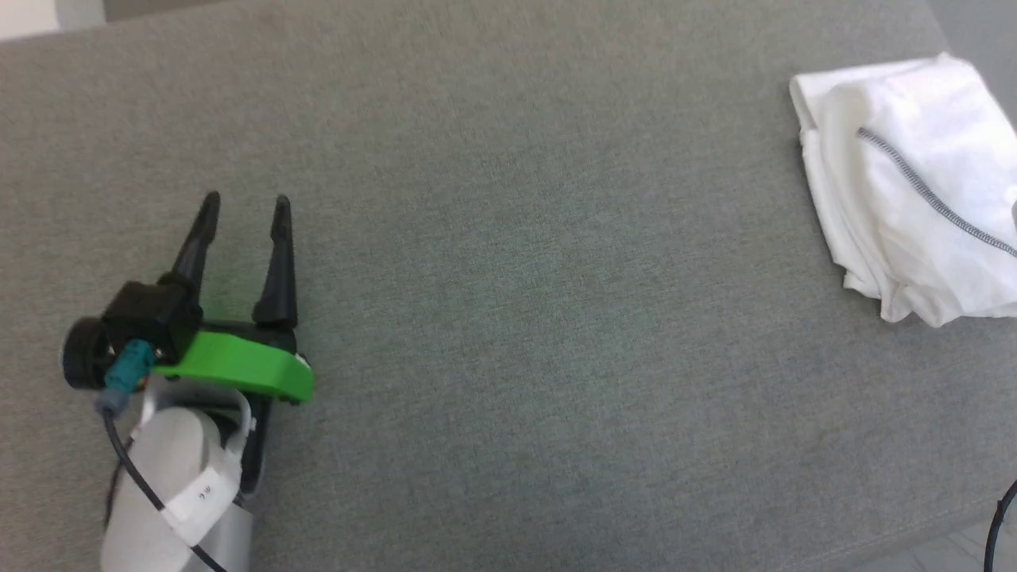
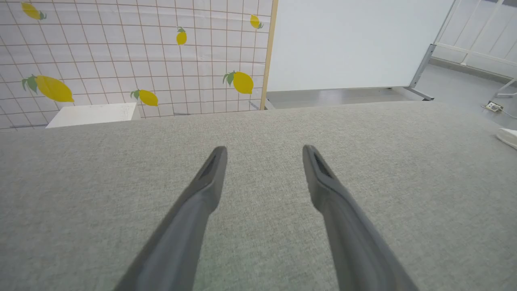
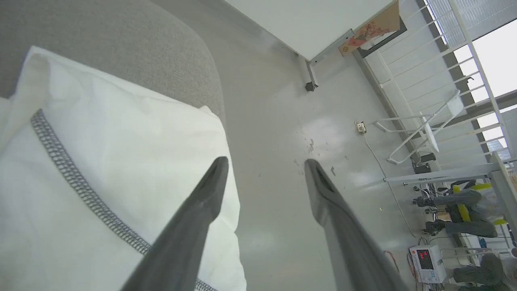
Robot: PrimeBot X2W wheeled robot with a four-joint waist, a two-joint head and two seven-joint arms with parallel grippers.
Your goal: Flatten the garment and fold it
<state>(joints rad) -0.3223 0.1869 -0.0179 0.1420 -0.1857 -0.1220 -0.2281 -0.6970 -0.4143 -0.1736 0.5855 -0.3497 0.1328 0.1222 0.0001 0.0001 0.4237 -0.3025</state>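
Garment (image 1: 874,206) is lying folded at the right edge of the grey bench (image 1: 508,238), well apart from the spread left tool (image 1: 246,199); the right tool (image 3: 266,161), also spread, is hanging over its edge.

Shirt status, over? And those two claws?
Left gripper open, empty, over grey surface. Right gripper open by garment, gripping nothing. Garment folded at surface's right edge. Nothing on it.
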